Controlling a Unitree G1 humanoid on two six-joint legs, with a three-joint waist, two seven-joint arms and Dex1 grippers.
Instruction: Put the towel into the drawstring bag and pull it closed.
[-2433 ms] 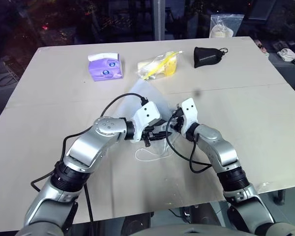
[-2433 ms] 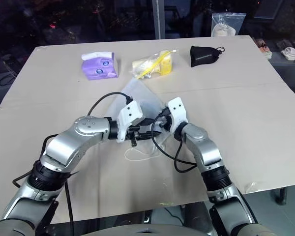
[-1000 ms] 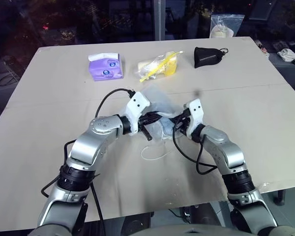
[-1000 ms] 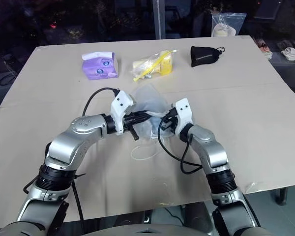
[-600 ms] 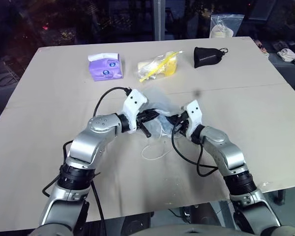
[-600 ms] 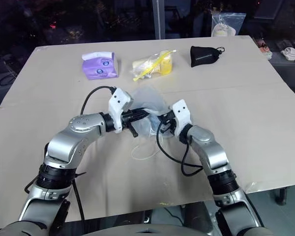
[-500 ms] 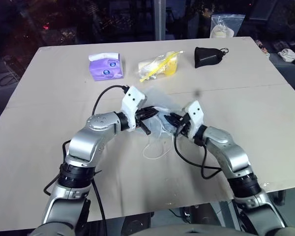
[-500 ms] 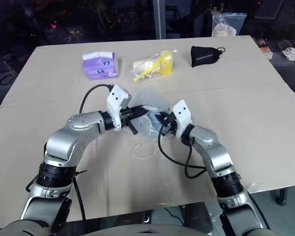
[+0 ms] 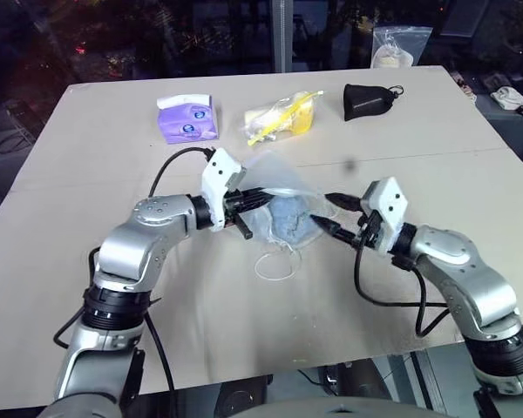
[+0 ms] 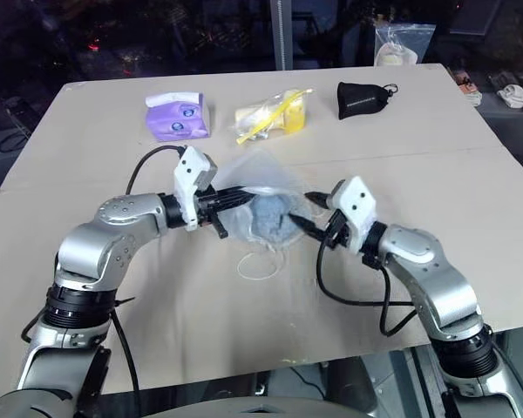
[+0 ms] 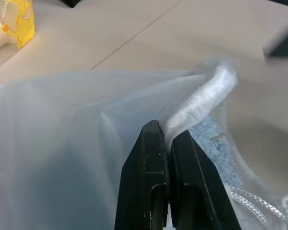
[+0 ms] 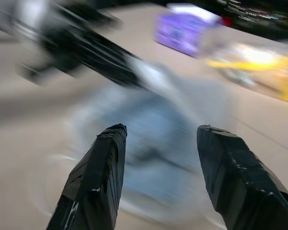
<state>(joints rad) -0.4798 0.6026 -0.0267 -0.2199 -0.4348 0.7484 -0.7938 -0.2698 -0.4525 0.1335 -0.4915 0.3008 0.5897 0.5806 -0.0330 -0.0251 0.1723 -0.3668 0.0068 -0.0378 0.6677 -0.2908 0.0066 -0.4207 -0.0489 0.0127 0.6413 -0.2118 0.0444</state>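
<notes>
The translucent white drawstring bag (image 9: 281, 181) is lifted off the table by its rim, and the light-blue towel (image 9: 288, 218) sits inside it. My left gripper (image 9: 260, 198) is shut on the bag's gathered rim; the left wrist view shows its fingers (image 11: 153, 143) pinching the rolled edge, with the towel (image 11: 215, 140) just behind. My right gripper (image 9: 322, 209) hangs open just to the right of the bag, with nothing between its fingers (image 12: 103, 158). The bag's white cords (image 9: 275, 262) trail in a loop on the table below it.
At the back of the table (image 9: 87, 218) lie a purple tissue pack (image 9: 188, 119), a clear plastic bag with yellow contents (image 9: 281, 115) and a small black pouch (image 9: 368, 98). Another clear bag (image 9: 399, 43) stands beyond the far edge.
My right gripper has let go of the bag, opened and pulled back to the right. The left gripper keeps its hold on the rim.
</notes>
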